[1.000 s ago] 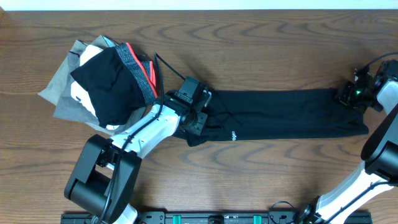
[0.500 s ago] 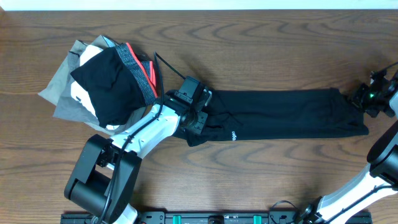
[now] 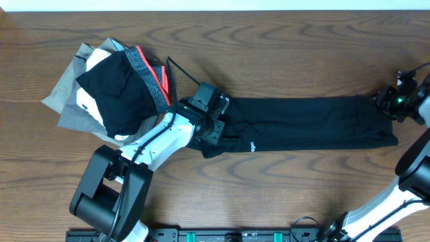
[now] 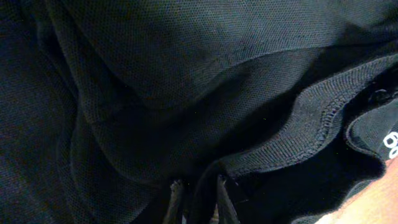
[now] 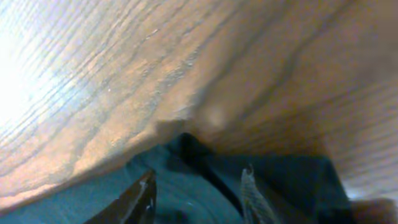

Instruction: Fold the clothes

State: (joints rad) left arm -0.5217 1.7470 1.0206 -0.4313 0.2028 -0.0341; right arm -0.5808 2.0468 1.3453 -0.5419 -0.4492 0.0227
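Note:
The black shirt (image 3: 309,124) lies stretched in a long band across the table, with small white lettering (image 3: 252,144) near its left end. My left gripper (image 3: 209,128) is at that left end and is shut on a bunched fold of the shirt (image 4: 186,62); the left wrist view shows fabric pinched between the fingers (image 4: 198,190). My right gripper (image 3: 388,102) is at the shirt's top right corner. In the right wrist view its fingers (image 5: 199,173) are apart over the fabric (image 5: 292,180), holding nothing.
A pile of other clothes (image 3: 114,87) lies at the left: grey, white and black pieces, one with a red and grey waistband (image 3: 151,74). Bare wooden table (image 3: 289,54) surrounds the shirt. The right arm (image 3: 410,168) reaches up along the right edge.
My right gripper drew off the shirt's right corner toward the table edge, then came back a little left over the corner. The left gripper and shirt have not moved.

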